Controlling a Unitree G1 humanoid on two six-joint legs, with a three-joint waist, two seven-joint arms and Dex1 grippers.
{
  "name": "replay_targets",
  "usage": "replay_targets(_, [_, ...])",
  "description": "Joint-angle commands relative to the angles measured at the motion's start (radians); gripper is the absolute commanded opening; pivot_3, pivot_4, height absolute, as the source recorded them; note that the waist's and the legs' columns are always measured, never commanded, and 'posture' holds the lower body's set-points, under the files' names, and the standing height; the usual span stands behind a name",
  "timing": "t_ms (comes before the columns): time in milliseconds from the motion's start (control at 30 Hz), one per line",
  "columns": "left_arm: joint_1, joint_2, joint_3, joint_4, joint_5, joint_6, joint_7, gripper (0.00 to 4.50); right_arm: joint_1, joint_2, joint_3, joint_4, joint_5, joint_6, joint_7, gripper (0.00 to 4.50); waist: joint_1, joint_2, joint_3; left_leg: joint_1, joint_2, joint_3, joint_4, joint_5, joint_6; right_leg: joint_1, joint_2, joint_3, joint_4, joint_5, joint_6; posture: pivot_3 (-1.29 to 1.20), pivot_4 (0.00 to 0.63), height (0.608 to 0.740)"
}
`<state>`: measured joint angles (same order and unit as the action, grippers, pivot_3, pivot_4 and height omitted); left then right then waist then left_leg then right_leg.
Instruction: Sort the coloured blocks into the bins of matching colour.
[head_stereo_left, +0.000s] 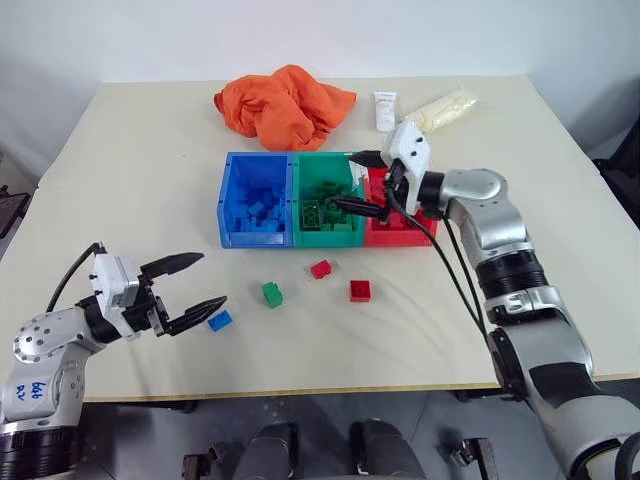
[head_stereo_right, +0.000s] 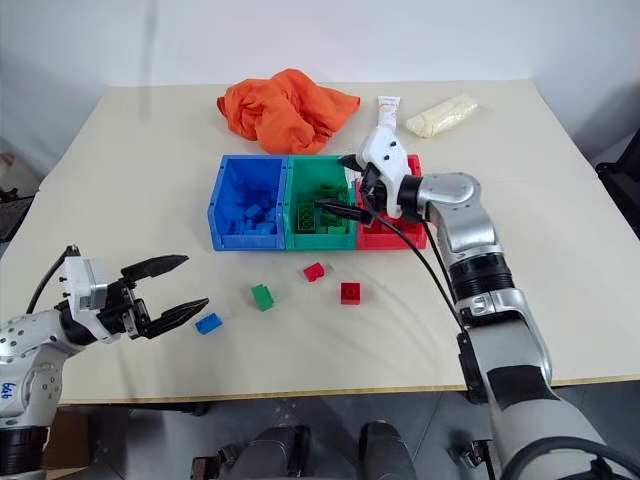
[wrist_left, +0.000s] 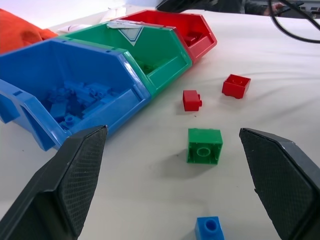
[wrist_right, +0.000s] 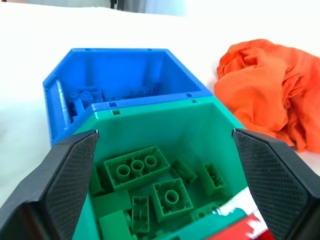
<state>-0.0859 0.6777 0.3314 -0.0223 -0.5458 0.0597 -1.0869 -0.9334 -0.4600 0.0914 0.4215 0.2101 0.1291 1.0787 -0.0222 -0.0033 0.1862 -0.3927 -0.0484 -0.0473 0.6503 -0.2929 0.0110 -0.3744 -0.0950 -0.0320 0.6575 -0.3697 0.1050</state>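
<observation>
The right gripper (head_stereo_left: 366, 183) hangs wide and empty over the green bin (head_stereo_left: 322, 172), placed for a drop there. Four blocks lie on the counter (head_stereo_left: 150, 170) toward its front edge; the left gripper (head_stereo_left: 193, 284) gapes beside the blue block (head_stereo_left: 220, 320).

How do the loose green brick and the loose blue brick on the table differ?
The green studded plastic brick is larger than the small blue plastic brick. The green one lies nearer the bins; the blue one sits beside the left gripper's open fingers. Both rest unsorted on the beige table.
</observation>
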Motion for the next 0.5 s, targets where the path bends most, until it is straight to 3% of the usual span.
replay_targets(33, [-0.024, 0.008, -0.008, 0.042, 0.007, -0.023, -0.029, 4.50, 0.145, -0.124, -0.056, -0.268, 0.101, 0.106, 0.101, 4.47, 0.012, 0.000, 0.000, 0.000, 0.000, 0.000, 0.000, 0.000, 0.000, 0.000, 0.000, 0.000, 0.000, 0.000, 0.000, 0.00, 0.150, 0.740])
replay_targets(300, [-0.078, 0.023, -0.033, 0.142, 0.023, -0.056, -0.094, 4.50, 0.576, -0.467, -0.232, -0.628, 0.213, 0.327, 0.168, 4.47, 0.023, 0.000, 0.000, -0.003, 0.001, 0.003, 0.002, -0.001, 0.001, 0.000, 0.000, 0.000, -0.006, 0.000, 0.000, 0.00, 0.150, 0.740])
replay_targets(500, [-0.096, 0.022, -0.038, 0.153, 0.027, -0.061, -0.107, 4.50, 0.667, -0.505, -0.235, -0.694, 0.219, 0.362, 0.129, 4.47, 0.014, 0.000, 0.000, 0.002, 0.002, 0.008, 0.002, 0.000, 0.002, 0.004, 0.001, 0.004, -0.009, 0.000, 0.000, 0.00, 0.150, 0.740])
